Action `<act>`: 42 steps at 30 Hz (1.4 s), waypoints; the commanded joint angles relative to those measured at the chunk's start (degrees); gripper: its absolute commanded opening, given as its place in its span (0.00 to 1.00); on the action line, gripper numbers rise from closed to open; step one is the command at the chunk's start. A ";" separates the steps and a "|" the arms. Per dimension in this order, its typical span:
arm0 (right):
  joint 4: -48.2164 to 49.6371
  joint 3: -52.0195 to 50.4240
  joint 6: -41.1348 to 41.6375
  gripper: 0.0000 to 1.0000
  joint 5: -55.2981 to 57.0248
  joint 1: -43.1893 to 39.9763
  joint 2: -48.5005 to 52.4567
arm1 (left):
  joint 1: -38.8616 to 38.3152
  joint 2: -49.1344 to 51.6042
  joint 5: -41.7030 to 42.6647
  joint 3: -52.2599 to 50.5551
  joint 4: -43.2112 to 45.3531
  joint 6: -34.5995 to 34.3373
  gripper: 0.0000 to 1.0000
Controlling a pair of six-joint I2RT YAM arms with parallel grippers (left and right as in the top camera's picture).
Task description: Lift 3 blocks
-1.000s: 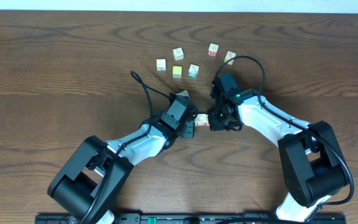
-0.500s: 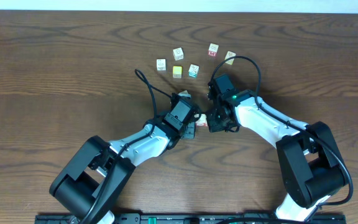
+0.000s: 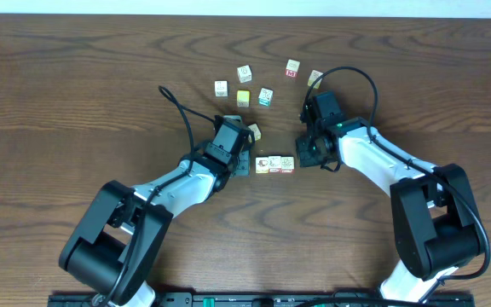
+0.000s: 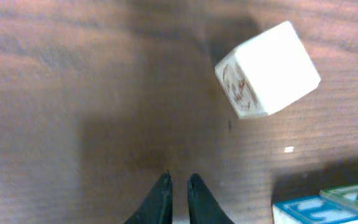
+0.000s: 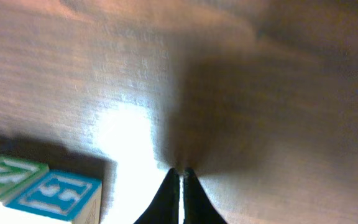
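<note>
Left tool (image 4: 178, 185) is nearly closed and empty over the surface (image 3: 75, 85), with only a sliver between its tips, and the right tool (image 5: 180, 175) has its tips pressed together on nothing. From overhead, the three blocks (image 3: 275, 164) sit side by side in a row on the wood, at 3 o'clock from the left tool and 9 o'clock from the right tool. A separate cream cube (image 4: 267, 70) lies at 1 o'clock from the left tool's tips.
</note>
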 commanded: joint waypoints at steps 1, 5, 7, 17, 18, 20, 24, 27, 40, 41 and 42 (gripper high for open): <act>3.13 1.42 -3.61 0.06 0.20 -0.94 -1.53 | 1.97 -2.75 -0.96 1.33 1.92 4.04 0.13; 7.96 2.60 -3.65 0.15 0.26 -1.18 -1.55 | 3.96 -4.74 -0.98 1.33 4.35 5.18 0.14; 10.95 2.69 -3.61 0.25 1.46 -1.16 -1.55 | 4.92 -5.90 -0.98 1.33 4.90 5.16 0.27; 17.70 2.69 -3.61 0.99 15.45 -1.18 -1.55 | 8.46 -9.77 -0.96 1.33 5.62 5.16 0.73; 17.70 2.67 -3.61 0.99 15.43 -1.18 -1.55 | 8.68 -9.86 -0.96 1.33 5.60 5.16 0.73; 16.81 2.62 -3.61 0.99 15.41 -1.16 -1.53 | 9.09 -9.86 -0.94 1.33 5.60 5.16 0.73; 13.16 2.62 -4.00 0.99 15.72 -1.16 -1.53 | 9.22 -9.86 -0.94 1.33 7.13 5.14 0.74; 11.39 2.62 -4.00 0.99 15.61 -1.16 -1.53 | 9.22 -9.86 -0.94 1.33 9.38 5.14 0.74; 11.39 2.62 -4.00 0.99 15.61 -1.11 -1.53 | 9.29 -10.05 1.73 1.33 6.14 5.79 0.74; 11.39 2.62 -4.00 0.99 15.61 -1.11 -1.53 | 9.40 -10.05 0.94 1.33 6.49 5.77 0.74; 11.39 2.62 -4.00 0.99 15.61 -1.11 -1.53 | 9.40 -10.10 0.48 1.33 7.34 5.81 0.74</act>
